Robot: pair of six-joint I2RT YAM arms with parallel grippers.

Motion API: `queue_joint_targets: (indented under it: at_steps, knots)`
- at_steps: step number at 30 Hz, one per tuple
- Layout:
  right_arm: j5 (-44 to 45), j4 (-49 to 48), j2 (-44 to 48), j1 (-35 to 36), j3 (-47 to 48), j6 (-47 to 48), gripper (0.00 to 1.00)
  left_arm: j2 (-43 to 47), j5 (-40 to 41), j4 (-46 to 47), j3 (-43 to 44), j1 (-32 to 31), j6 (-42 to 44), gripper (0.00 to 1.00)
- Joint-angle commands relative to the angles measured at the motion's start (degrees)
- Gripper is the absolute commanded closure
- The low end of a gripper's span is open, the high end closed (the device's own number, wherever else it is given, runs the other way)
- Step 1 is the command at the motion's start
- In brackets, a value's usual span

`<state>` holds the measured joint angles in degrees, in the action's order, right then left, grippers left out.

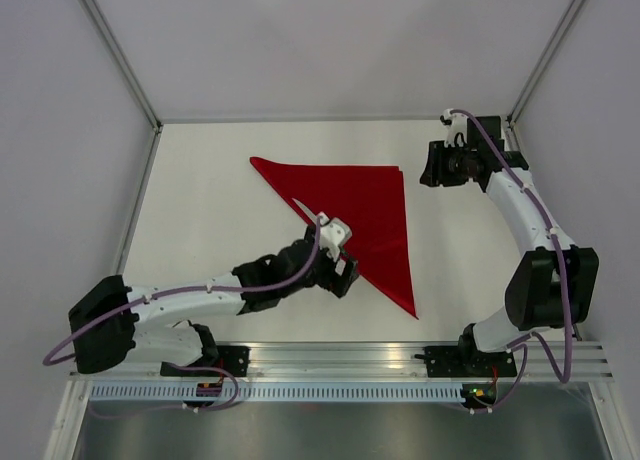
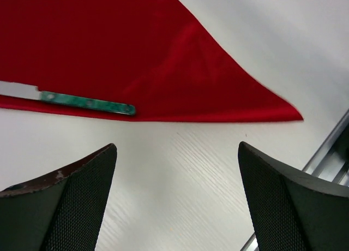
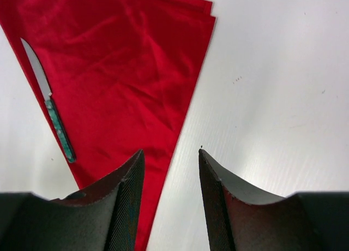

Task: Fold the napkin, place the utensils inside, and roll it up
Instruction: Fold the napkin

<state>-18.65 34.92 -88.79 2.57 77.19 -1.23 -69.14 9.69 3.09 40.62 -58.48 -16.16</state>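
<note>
Top view: napkin (image 1: 365,215) folded to triangle, mid table (image 1: 200,210), long point toward lower centre. Knife (image 1: 305,212) on its left edge. Left gripper (image 1: 338,252) over that edge, centre frame. Right gripper (image 1: 437,165) upper right, just beside napkin corner. Can't tell jaw state here.
Left wrist: napkin fills upper left, green-handled knife along its lower edge. Fingers (image 2: 82,196) wide apart, nothing held.
Right wrist: napkin upper left, knife near left edge. Fingers (image 3: 122,207) spread, nothing held.

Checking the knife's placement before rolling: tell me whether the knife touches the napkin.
Touching. The right wrist view shows the knife lying flat on the napkin near its long edge, red cloth on both sides.
</note>
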Motion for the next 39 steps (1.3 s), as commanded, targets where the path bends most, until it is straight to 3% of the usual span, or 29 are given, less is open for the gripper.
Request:
queue_joint_targets:
  at_steps: [1, 7, 17, 28, 35, 39]
  knots:
    - [-0.1, 0.0, 1.5, -2.2, -2.5, 2.6, 0.49, -2.7, 11.9, 15.3, -3.3, -10.1, 11.9, 0.06]
    - [-1.1, -1.8, -0.5, -5.6, -5.2, 2.8, 0.50, -13.2, 18.6, 23.1, -3.4, -20.2, 20.7, 0.06]
    - [-0.9, -2.7, -1.4, -7.0, -5.2, 3.1, 0.50, -34.2, 28.7, 32.3, 4.1, -30.6, 35.5, 0.06]
    - [-1.4, -3.1, -0.2, -7.0, -5.4, 2.9, 0.50, -42.0, 24.7, 32.6, 9.6, -31.3, 37.0, 0.10]
    - [-1.0, -3.5, 0.4, -7.0, -5.8, 3.0, 0.50, -45.6, 22.3, 31.9, 12.0, -31.3, 36.2, 0.18]
    - [-1.1, -3.5, 0.6, -7.0, -5.8, 3.0, 0.50, -47.3, 21.2, 31.3, 13.4, -31.3, 35.8, 0.27]
